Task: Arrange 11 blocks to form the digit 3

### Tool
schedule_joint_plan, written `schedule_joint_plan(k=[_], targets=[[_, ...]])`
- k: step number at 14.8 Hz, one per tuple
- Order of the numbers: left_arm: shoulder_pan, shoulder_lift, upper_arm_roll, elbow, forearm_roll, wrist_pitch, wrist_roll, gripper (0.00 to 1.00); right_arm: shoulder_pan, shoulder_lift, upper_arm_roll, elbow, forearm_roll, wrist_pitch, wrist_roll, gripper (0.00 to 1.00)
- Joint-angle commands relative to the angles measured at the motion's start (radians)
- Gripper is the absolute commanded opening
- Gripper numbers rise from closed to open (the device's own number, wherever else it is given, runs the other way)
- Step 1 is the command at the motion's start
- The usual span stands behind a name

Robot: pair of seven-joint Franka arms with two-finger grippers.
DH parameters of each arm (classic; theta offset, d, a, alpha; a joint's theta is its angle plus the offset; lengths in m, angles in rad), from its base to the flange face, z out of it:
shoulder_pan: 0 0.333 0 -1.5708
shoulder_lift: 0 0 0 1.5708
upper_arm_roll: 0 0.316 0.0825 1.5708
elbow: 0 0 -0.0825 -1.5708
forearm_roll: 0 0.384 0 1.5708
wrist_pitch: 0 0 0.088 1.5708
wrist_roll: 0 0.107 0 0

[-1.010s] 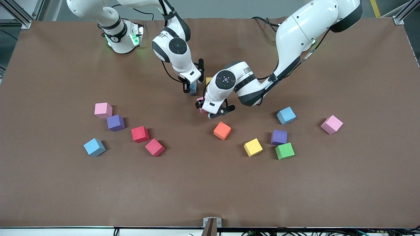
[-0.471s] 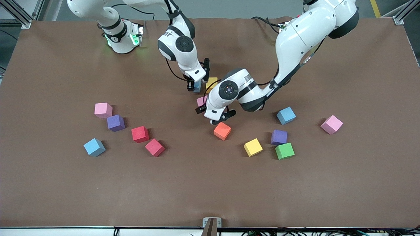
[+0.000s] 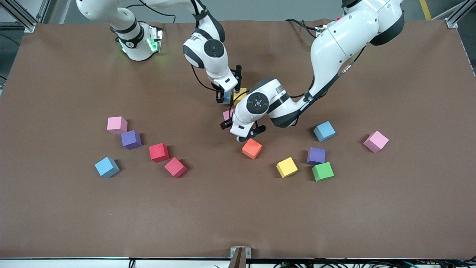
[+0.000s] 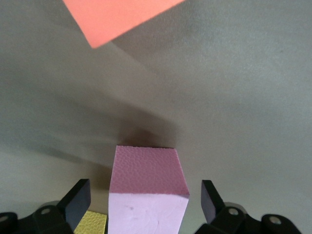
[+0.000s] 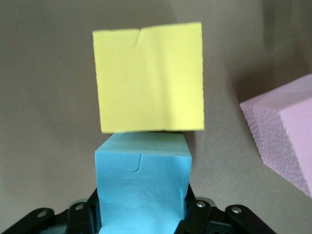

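Brown matting covers the table (image 3: 238, 208), and the broad bare stretch of it nearest the front camera is the easiest room for moving; the crowded spot is the middle, close under the robots' bases, where both arms meet. Biggest risk, as I judge it: the two wrists stand so near each other that a sideways swing of either could knock the other, or sweep the few blocks already set there. The right gripper (image 3: 221, 97) is clamped on a blue block (image 5: 141, 187), which sits just beside a yellow block (image 5: 148, 78); if it lowers crooked it may shove the yellow one out of line; whether the two touch I cannot tell. The left gripper (image 3: 231, 128) has its fingers (image 4: 78, 200) spread wide on either side of a pink block (image 4: 146, 187), holding nothing; lifting off at a slant could catch that block's edge and drag it. An orange block (image 3: 252, 148) lies close by, nearer the front camera, and could be clipped on the way out. The digit is hardly begun: most blocks lie scattered in two loose groups, one toward each arm's end; tight neighbours such as the purple block (image 3: 316, 155) and the green block (image 3: 322, 171) leave little finger room.
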Motion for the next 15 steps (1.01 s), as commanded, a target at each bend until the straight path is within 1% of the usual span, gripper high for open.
schedule_joint_plan(k=[1, 3, 6, 7, 8, 9, 10, 12, 13, 15], targets=[[-0.023, 0.028, 0.005, 0.028, -0.021, -0.003, 0.023, 1.0, 0.034, 0.069, -0.003, 0.041, 0.001, 0.019, 0.028, 0.39], [-0.036, 0.028, 0.009, 0.028, -0.021, -0.001, 0.015, 0.99, 0.036, 0.07, -0.003, 0.044, 0.001, 0.021, 0.028, 0.39], [-0.036, 0.028, 0.011, 0.028, -0.01, 0.012, 0.032, 0.8, 0.031, 0.072, -0.003, 0.044, -0.003, 0.019, 0.028, 0.4], [-0.036, 0.028, 0.011, 0.028, -0.009, 0.013, 0.032, 0.71, 0.03, 0.072, -0.004, 0.044, -0.008, 0.019, 0.028, 0.4], [-0.036, 0.027, 0.011, 0.028, -0.009, 0.013, 0.032, 0.58, 0.03, 0.072, -0.004, 0.044, -0.009, 0.019, 0.028, 0.4], [-0.034, 0.027, 0.011, 0.028, -0.01, 0.013, 0.026, 0.49, 0.028, 0.072, -0.004, 0.044, -0.009, 0.019, 0.027, 0.4], [-0.034, 0.024, 0.011, 0.03, -0.01, 0.013, 0.019, 0.43, 0.027, 0.072, -0.004, 0.044, -0.011, 0.019, 0.027, 0.4], [-0.014, 0.002, 0.009, 0.031, -0.016, 0.008, 0.012, 0.36, 0.027, 0.072, -0.004, 0.046, -0.031, 0.021, 0.025, 0.41], [0.004, -0.024, 0.008, 0.03, -0.022, -0.007, 0.01, 0.34, 0.024, 0.072, -0.004, 0.048, -0.034, 0.021, 0.025, 0.41], [0.067, -0.074, -0.011, 0.028, -0.024, -0.081, 0.0, 0.34, 0.024, 0.072, -0.004, 0.048, -0.037, 0.021, 0.025, 0.42]])
